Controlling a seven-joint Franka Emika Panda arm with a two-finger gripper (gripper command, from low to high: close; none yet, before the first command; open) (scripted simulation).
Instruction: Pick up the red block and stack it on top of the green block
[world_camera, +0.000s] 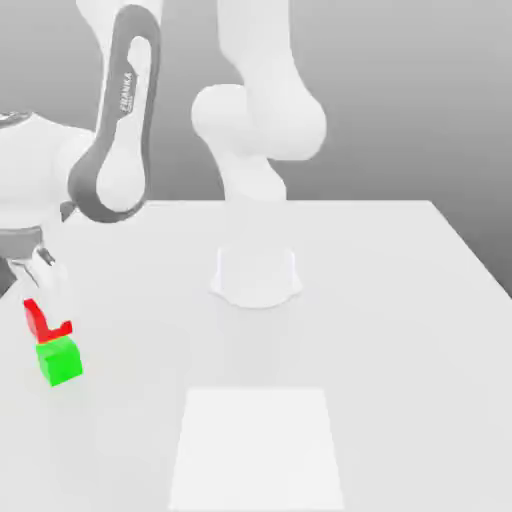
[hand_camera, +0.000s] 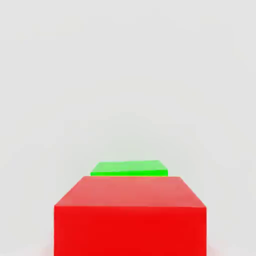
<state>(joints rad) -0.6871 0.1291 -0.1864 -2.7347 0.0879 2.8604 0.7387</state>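
Observation:
At the exterior view's left, my gripper (world_camera: 48, 306) is shut on the red block (world_camera: 36, 318), and a white finger covers part of the block. The green block (world_camera: 59, 361) stands on the white table directly beneath the red one. Their faces are very close, and I cannot tell whether they touch. In the hand view the red block (hand_camera: 130, 220) is large and near, and the green block (hand_camera: 129, 168) shows as a thin strip just past its top edge.
The arm's round base (world_camera: 256, 276) stands at the middle of the table (world_camera: 400, 300). A pale square patch (world_camera: 258, 445) lies on the table's near side. The table's right edge runs diagonally at the exterior view's right.

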